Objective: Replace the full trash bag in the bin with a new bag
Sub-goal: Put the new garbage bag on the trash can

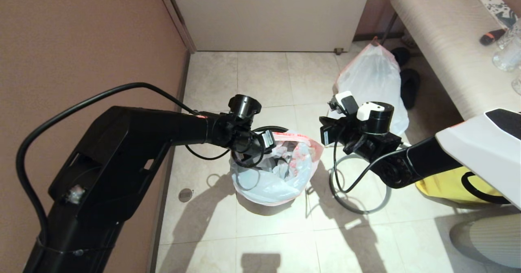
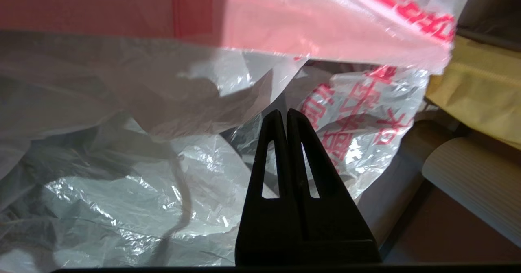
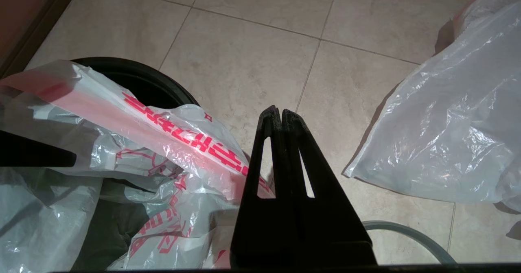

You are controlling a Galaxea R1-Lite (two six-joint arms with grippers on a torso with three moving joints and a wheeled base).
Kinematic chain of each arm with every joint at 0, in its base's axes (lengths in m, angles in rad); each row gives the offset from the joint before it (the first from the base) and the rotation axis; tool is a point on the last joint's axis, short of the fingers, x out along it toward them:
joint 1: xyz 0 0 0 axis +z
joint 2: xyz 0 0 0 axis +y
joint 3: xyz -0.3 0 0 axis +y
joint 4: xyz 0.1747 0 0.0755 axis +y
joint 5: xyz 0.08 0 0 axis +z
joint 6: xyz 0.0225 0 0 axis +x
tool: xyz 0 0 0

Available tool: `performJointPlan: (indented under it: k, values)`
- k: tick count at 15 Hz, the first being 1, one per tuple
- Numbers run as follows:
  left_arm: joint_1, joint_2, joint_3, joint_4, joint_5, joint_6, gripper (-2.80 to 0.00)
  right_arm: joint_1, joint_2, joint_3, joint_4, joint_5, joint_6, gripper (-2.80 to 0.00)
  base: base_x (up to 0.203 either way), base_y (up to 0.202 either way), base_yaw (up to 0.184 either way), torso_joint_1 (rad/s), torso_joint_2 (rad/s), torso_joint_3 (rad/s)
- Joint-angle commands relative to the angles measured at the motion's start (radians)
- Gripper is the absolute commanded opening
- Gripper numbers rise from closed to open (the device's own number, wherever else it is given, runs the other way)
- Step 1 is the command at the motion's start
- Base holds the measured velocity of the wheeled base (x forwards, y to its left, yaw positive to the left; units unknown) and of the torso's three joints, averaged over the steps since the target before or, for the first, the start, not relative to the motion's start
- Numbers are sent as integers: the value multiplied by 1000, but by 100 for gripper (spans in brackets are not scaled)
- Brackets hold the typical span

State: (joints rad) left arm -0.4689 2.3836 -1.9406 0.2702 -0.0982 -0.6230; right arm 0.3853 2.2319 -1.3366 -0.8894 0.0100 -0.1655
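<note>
- The right tool (image 3: 281,116) points down over the tiled floor (image 3: 252,53), its two black fingers pressed together with nothing between them.
- The new bag (image 3: 163,143), thin and white with a red band and red letters, lies crumpled over the black bin (image 3: 138,81).
- The full trash bag (image 3: 447,134) sits on the floor, apart from the bin.
- Part of a grey ring (image 3: 411,234) lies on the floor near the tool.

The tiled floor (image 1: 260,77) is carrying the bin (image 3: 134,81), the full trash bag (image 1: 376,81), a grey ring (image 1: 358,208) and a yellow bag (image 1: 452,183)
</note>
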Motion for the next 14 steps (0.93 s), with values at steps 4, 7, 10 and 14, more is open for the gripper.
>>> performJointPlan:
  k: [4, 7, 10, 14]
  values:
    - [16, 52, -4, -85, 14, 3, -280, -11, -29, 2, -5, 1, 0, -280, 0, 0, 0, 0, 0, 0]
    - [32, 83, -3, -269, 58, 1, -280, -13, -29, 2, -5, 3, 0, -280, 0, 0, 0, 0, 0, 0]
    - [33, 79, -4, -367, 60, -3, -280, -14, -29, 6, -5, 12, -2, -280, 0, 0, 0, 0, 0, 0]
    - [19, 45, -4, -386, 55, -4, -280, 2, -18, 41, -5, 57, -3, -280, 0, 0, 0, 0, 0, 0]
